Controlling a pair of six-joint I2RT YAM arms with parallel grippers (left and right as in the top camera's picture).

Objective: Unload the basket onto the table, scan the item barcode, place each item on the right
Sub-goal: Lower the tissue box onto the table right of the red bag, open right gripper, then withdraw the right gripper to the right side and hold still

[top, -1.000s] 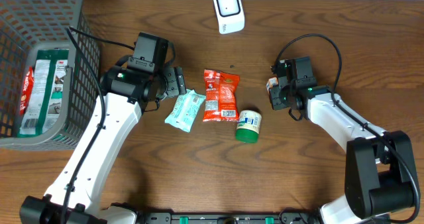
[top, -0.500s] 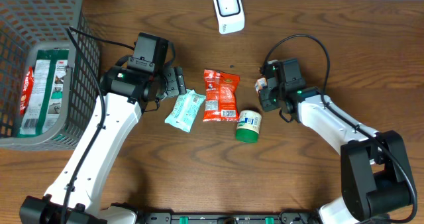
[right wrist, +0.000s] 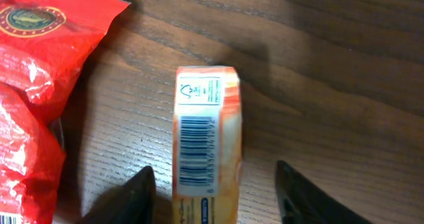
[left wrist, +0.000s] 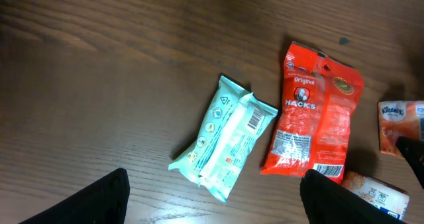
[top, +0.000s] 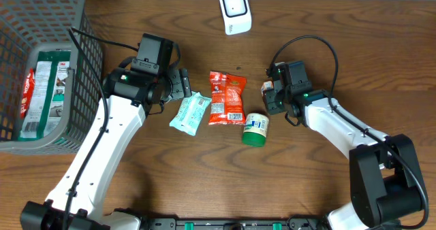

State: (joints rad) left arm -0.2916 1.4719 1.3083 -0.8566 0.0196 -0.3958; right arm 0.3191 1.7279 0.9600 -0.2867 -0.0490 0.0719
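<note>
Where the basket sits: far left of the table.
Left gripper: fingers spread wide, empty, high above the table.
Right gripper: fingers spread, a gap either side of the tissue pack.
Red packet: centre, just right of mint packet.
Tissue pack: on its edge, right of red packet, barcode upward.
</note>
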